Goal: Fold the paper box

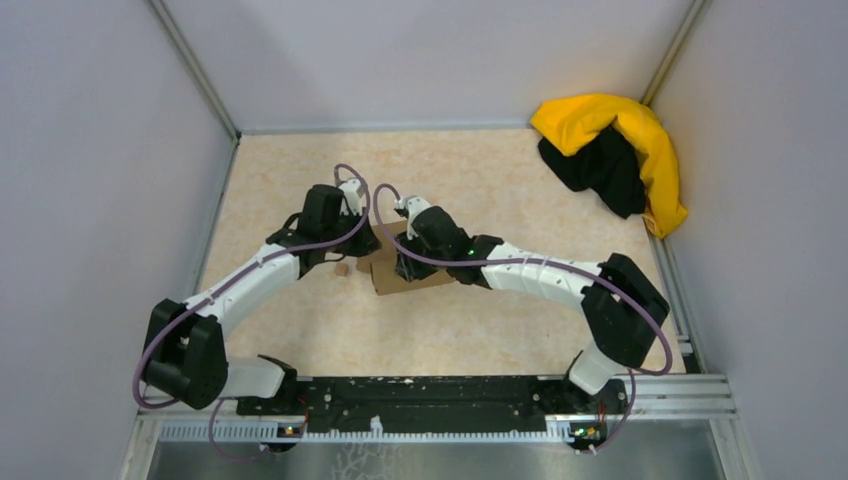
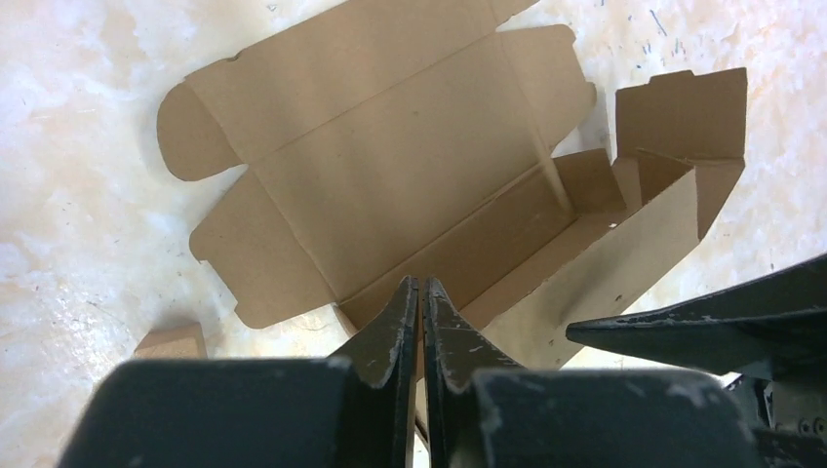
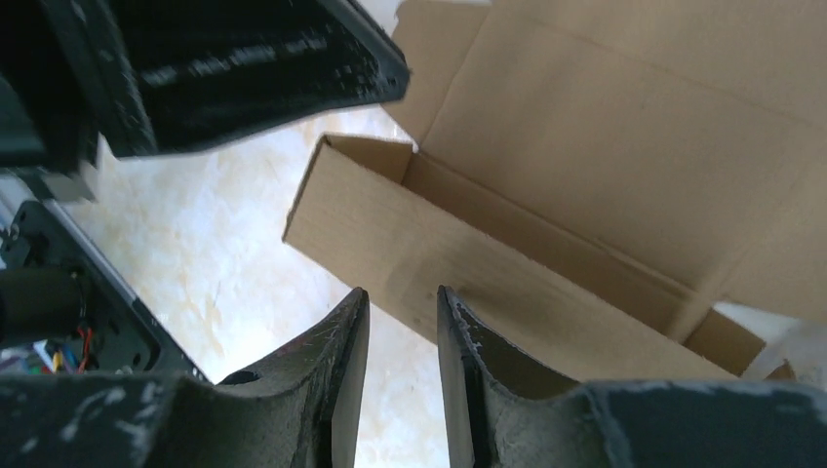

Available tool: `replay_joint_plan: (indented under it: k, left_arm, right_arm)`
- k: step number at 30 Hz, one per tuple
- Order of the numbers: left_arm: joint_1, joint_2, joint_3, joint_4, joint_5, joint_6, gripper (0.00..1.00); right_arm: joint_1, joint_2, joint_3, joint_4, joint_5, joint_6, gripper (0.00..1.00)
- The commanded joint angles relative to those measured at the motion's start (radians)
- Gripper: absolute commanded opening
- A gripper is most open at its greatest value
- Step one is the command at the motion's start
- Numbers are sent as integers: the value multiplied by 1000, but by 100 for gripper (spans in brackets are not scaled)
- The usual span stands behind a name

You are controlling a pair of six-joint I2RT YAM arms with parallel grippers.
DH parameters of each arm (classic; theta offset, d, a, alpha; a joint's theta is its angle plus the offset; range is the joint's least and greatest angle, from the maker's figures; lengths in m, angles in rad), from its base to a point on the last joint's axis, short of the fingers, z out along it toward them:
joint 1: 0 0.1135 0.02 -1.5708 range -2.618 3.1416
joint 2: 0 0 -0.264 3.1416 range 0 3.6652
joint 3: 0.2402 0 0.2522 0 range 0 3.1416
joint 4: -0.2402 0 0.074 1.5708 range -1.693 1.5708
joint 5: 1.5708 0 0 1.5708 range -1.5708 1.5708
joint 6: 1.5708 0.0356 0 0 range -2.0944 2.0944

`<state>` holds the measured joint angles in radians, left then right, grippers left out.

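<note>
Step in hand, as judged: standing the near side up and locking it.

- Paper box (image 2: 390, 166) is found mid-table (image 2: 78, 195), between the two arms, with a small cardboard scrap (image 2: 171, 341) just beside its left end.
- Left gripper (image 2: 419, 283): fingers are drawn almost together, only a hairline left. They appear to be shut on nothing, above the box's left end.
- Right gripper (image 3: 402, 292): fingers stand apart with bare table seen through the gap. Nothing is held, and the wall's outer face lies just beside its right finger.

How the step is best done (judgement):
- The wall should be held upright at the left's end while the right is brought over the free end.
- The fold should be pressed along the scored crease, not across the panel, or the board will buckle.
- The end flap (image 2: 683, 107) should be turned inward before the wall is rolled over it.
- A light pinch is advised, since thin board dents easily.

Look of the box:
- Plain brown, unprinted, matte.
- The floor panel and the far lid panel lie flat, with rounded ear flaps (image 2: 190, 136) spread on the table.
- The near wall is upright and the right end flap is half raised.
- Creases are clearly scored.
</note>
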<state>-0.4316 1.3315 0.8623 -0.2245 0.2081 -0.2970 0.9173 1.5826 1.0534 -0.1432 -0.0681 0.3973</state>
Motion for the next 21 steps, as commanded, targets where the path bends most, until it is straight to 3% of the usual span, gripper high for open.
replay_joint_plan:
  k: [1,21]
  left_arm:
    - [12,2,-17,47,-10,-14,8]
    - [17,-14,-68,79,0,-42,6]
  right_arm:
    - [39,25,78,52,117,10,32]
    - [117,34,27,44,185,20,32]
